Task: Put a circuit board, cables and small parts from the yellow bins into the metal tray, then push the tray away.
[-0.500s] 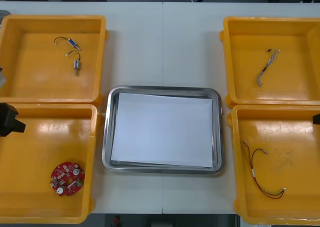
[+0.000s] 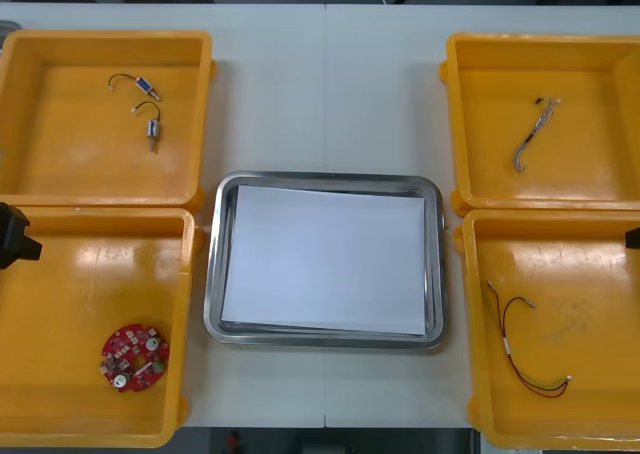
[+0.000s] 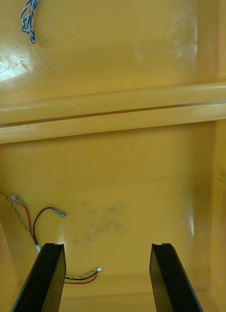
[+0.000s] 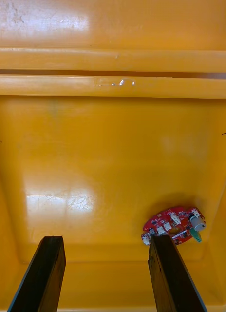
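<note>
Table (image 2: 330,94): circuit board (image 2: 134,357) in yellow bin (image 2: 70,284)

Front view looks steeply down at the table (image 2: 325,94); wrist views look closely into its near yellow bins (image 2: 90,274).

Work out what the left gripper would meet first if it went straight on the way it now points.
Probably the bare floor of the near-left yellow bin: the left gripper, open, points into it. The red circuit board lies off that line, beside one finger, though depth is unclear.
</note>
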